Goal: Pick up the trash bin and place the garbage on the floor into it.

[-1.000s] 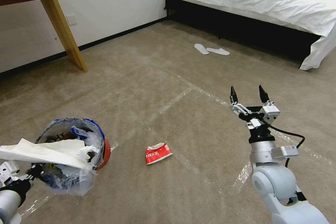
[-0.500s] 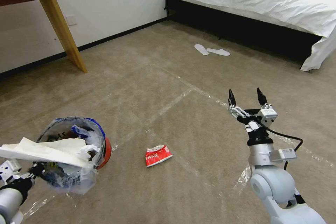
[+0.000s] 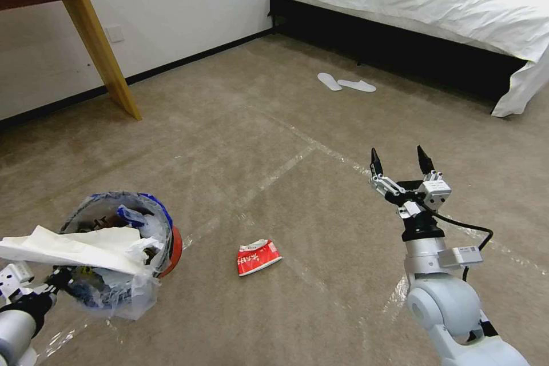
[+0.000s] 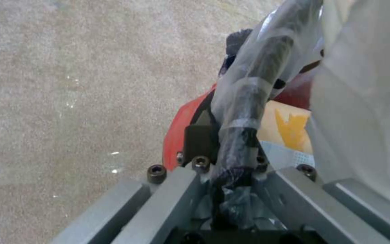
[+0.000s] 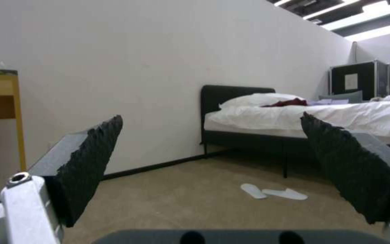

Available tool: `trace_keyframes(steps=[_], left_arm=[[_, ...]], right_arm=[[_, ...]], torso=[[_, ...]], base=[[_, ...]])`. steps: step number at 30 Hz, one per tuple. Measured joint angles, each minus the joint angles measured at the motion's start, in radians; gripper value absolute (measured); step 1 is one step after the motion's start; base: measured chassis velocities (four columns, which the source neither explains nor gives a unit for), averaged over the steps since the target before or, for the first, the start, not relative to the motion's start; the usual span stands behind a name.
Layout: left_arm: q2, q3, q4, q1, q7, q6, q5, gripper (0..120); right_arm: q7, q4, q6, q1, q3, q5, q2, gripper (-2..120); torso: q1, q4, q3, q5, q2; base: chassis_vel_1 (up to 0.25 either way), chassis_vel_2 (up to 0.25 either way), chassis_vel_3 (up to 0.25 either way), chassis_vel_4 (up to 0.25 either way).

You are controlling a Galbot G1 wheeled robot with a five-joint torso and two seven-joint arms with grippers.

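Trash bin (image 3: 123,251) rim under bag

White wall (image 3: 171,6), white-sheeted bed (image 3: 434,0), wooden desk leg (image 3: 100,48), slippers (image 3: 346,82).

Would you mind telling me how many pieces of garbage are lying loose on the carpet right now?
1: a crumpled red wrapper lies on the carpet between the trash bin and the right arm. Nothing else loose shows.

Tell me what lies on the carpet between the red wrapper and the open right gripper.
Head view: bare beige carpet crossed by clear tape lines, between the crumpled red wrapper and right gripper.
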Motion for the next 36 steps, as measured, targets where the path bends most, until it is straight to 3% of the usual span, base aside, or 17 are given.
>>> trace_keyframes(steps=[21,32,36], left_arm=[[-0.037,-0.03,-0.043,0.033,0.002,-0.005,0.006,0],[-0.039,-0.029,-0.029,0.023,0.0,-0.008,0.008,0],[-0.031,-0.024,-0.014,0.011,-0.003,-0.008,0.011,0]], right_arm=[[-0.004,-0.036,0.007,0.042,-0.025,0.008,-0.017,100],[-0.001,-0.084,0.008,0.095,-0.06,0.017,-0.021,100],[0.0,-0.141,-0.008,0.171,-0.104,0.05,-0.051,100]], torso=[[0.0,0.0,0.0,0.0,0.0],[0.0,0.0,0.0,0.0001,0.0],[0.0,-0.0001,0.0,0.0,0.0]], base=[[0.0,0.0,0.0,0.0],[-0.017,0.013,0.018,-0.014],[0.0,0.0,0.0,0.0]])
